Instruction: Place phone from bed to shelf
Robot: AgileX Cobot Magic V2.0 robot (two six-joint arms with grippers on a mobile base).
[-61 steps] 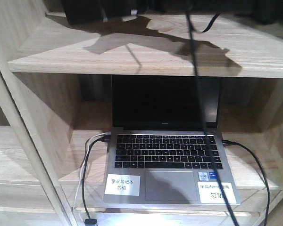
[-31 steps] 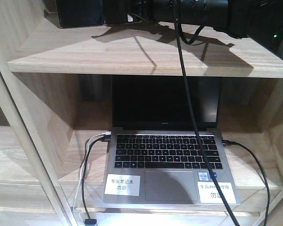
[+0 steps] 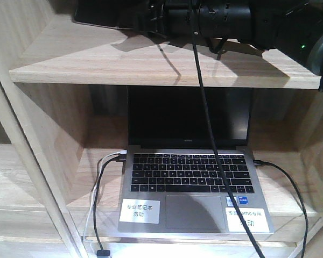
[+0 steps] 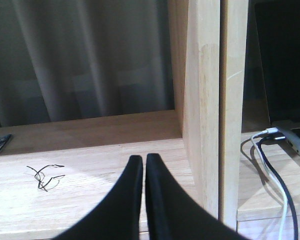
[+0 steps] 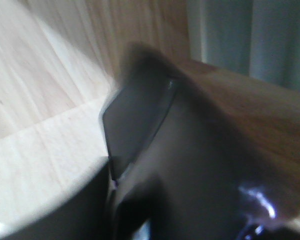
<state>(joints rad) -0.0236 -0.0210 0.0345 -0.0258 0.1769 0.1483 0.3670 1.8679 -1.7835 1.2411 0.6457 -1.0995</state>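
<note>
The black phone (image 3: 99, 15) is at the top left of the front view, low over the upper board of the pale wood shelf (image 3: 151, 67). My right gripper (image 3: 142, 19) reaches in from the right and is shut on the phone's right end. The right wrist view is blurred. It shows the dark phone (image 5: 135, 117) sticking out from between the fingers, over light wood. I cannot tell whether the phone touches the board. My left gripper (image 4: 143, 165) is shut on nothing above a lower shelf board (image 4: 90, 165). The bed is out of view.
An open silver laptop (image 3: 188, 172) with white stickers fills the compartment below, with cables (image 3: 99, 204) plugged into both sides. The right arm's black cable (image 3: 210, 134) hangs in front of it. A thick upright panel (image 4: 210, 100) stands right of my left gripper. A thin wire scrap (image 4: 45, 176) lies on its board.
The right arm has come in from the right across the upper board, carrying the phone. The phone now sits slightly higher in the picture than half a second ago. The left arm cannot be compared.
</note>
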